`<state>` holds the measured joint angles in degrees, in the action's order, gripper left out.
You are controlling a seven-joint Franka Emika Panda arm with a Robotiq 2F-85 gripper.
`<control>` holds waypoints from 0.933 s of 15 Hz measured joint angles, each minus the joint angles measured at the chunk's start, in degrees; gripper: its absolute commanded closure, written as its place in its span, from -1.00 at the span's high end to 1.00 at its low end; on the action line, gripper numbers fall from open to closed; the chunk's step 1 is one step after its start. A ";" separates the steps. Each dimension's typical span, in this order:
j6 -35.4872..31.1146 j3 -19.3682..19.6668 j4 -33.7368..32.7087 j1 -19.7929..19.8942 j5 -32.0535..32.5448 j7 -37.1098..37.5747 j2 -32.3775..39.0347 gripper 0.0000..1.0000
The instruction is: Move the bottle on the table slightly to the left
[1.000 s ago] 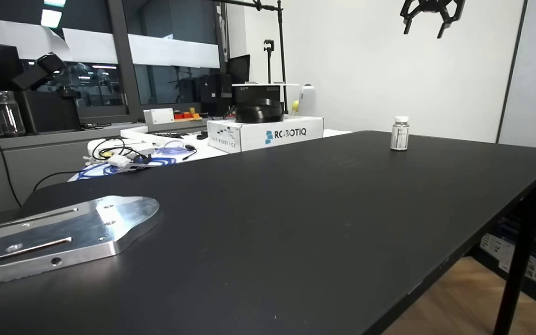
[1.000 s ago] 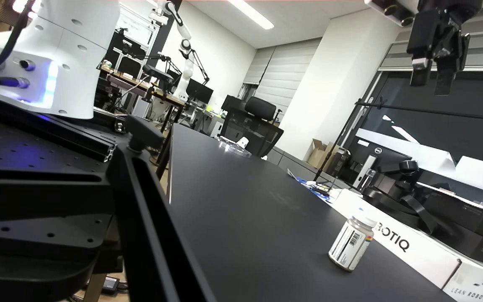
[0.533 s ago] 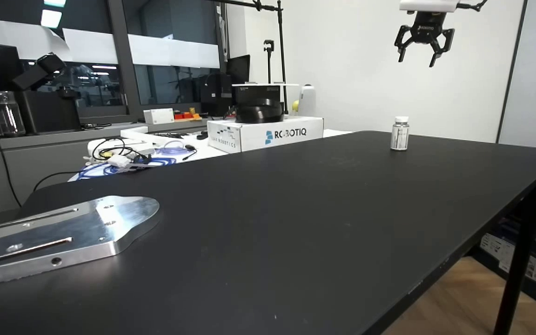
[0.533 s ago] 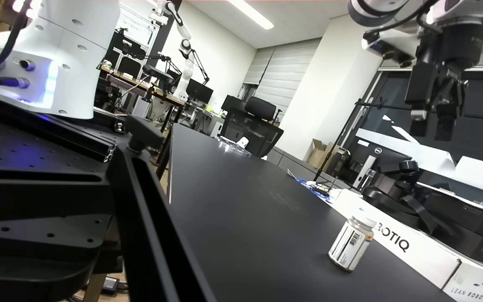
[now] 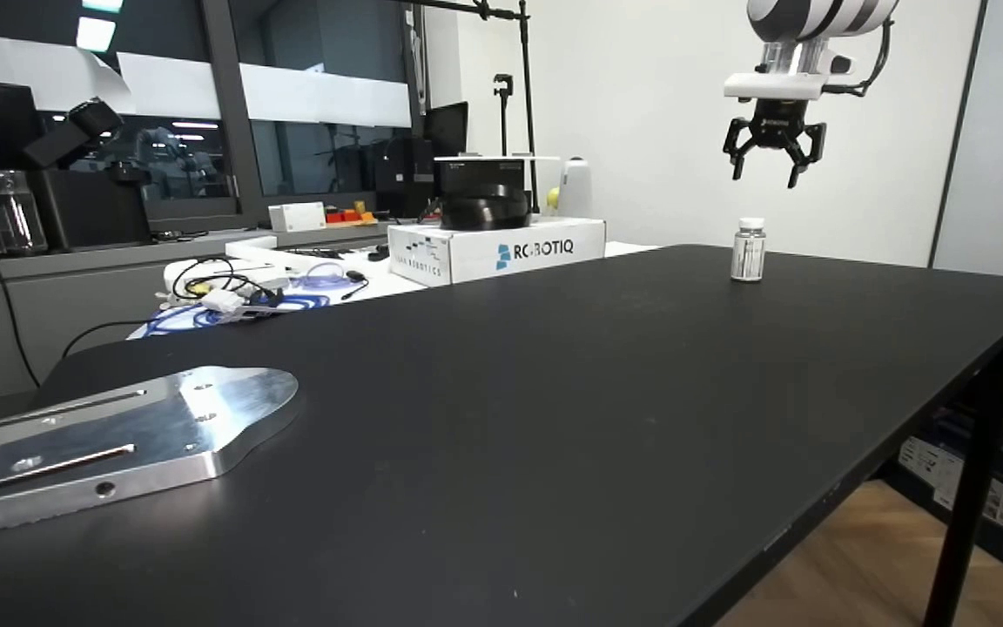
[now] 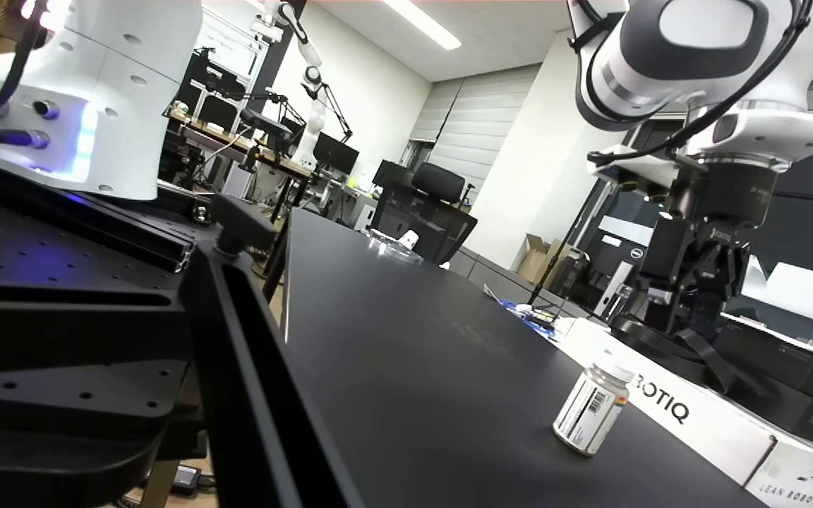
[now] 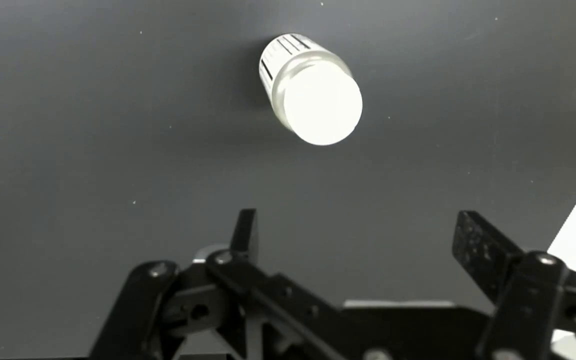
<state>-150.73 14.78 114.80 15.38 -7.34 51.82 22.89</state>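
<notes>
In mid-air above the table, the gripper is held with its fingers spread wide and nothing clasped between them. Below, clear of the fingertips, the bottle is stood upright on the table; in the wrist view it is seen beyond the fingertips, a little to the picture's left of the middle of their gap. Farther out, a lettered white box is set past the table's edge, and a metal plate is laid well away.

Crops and unreadables
Metal plate runs off lower left in an exterior view; gripper cut by wrist view's bottom edge (bottle print unreadable there).
</notes>
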 measured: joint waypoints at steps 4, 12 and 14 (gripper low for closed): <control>0.14 0.06 -1.35 -0.58 -1.23 -0.15 3.63 1.00; 4.33 0.51 -4.21 -0.73 -2.25 -0.22 8.91 1.00; 5.47 0.73 -5.05 -0.73 -2.68 -0.22 10.15 1.00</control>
<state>-145.26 15.51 109.75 14.65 -10.02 51.61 33.03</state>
